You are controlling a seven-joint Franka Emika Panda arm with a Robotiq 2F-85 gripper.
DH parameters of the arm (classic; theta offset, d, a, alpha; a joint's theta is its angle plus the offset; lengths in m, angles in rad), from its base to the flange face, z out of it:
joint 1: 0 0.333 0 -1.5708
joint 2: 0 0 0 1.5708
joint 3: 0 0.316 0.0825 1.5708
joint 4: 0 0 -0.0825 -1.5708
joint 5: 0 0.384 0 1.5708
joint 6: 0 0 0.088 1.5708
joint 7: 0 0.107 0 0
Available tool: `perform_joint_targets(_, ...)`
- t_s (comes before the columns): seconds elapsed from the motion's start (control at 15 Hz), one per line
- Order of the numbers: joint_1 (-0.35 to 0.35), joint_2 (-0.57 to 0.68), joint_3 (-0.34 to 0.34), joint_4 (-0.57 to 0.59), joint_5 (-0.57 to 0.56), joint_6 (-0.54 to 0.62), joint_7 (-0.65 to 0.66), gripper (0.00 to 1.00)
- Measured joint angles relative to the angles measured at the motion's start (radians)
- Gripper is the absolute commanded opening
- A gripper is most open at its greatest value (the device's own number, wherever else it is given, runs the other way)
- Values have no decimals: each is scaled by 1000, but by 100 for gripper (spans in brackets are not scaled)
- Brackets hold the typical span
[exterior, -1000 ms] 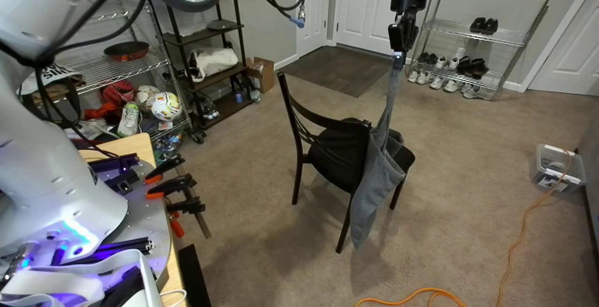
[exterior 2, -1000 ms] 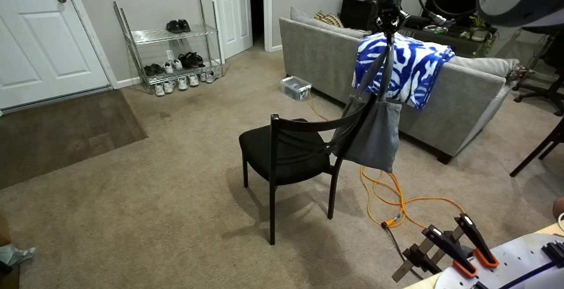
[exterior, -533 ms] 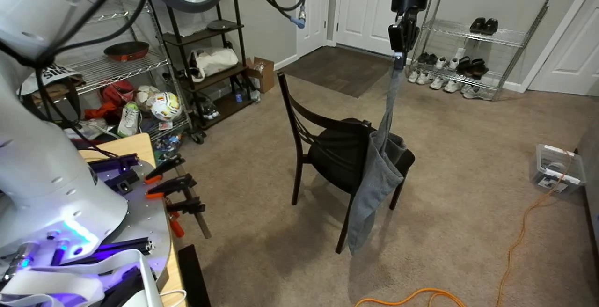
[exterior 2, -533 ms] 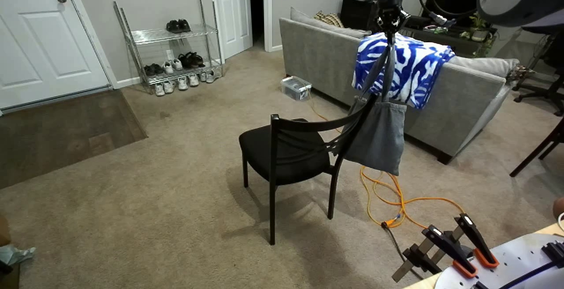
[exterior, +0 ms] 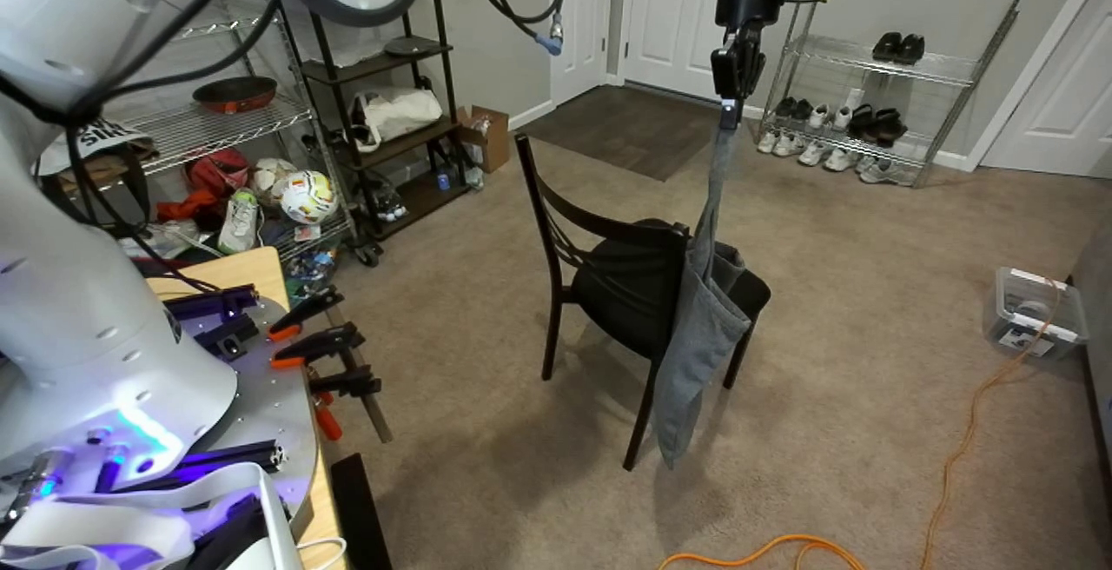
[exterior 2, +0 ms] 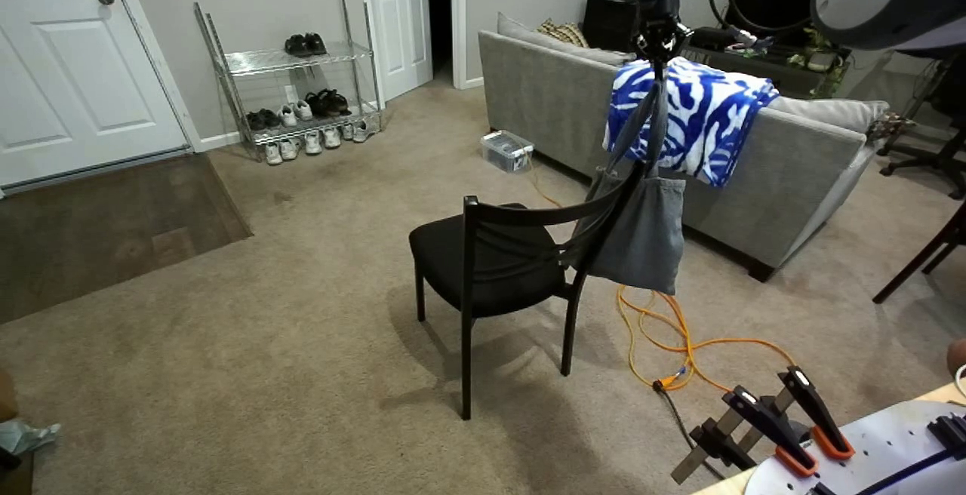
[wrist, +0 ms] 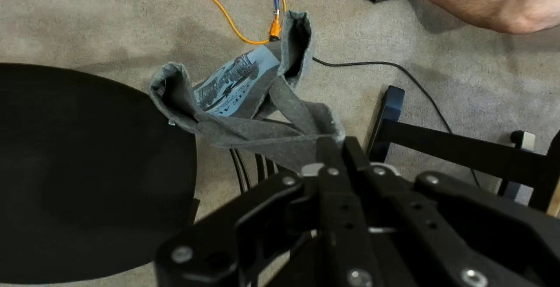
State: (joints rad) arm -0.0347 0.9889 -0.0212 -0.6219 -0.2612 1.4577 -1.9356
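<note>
Hand (exterior: 730, 111) pinching straps (exterior: 714, 188) of bag (exterior: 695, 335). Bag hangs at one end of chair back (exterior 2: 521, 215), contact unclear; long axis near vertical in both exterior views, mouth (exterior 2: 668, 183) up, lowest corner (exterior 2: 670, 282) pointing at floor (exterior: 486, 474).

The bag (exterior: 702, 340) is matt cloth; chair frame (exterior 2: 521, 216), smooth; carpet (exterior 2: 302, 344), rough.

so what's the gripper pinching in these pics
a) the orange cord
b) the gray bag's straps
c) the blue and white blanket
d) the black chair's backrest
b: in both exterior views the straps of the gray bag run up into the gripper, whose jaws are closed on them.
</note>
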Motion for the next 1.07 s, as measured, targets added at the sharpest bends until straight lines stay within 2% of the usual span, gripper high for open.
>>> perform_joint_targets(0.33,39,-1,39,0,0,0,-17,2)
perform_joint_targets(0.6,42,-12,68,-10,0,-1,-55,2)
perform_joint_targets(0.87,42,-49,82,-78,-4,-1,-139,2)
perform_joint_targets(1.07,26,-94,81,-155,-5,26,-153,2)
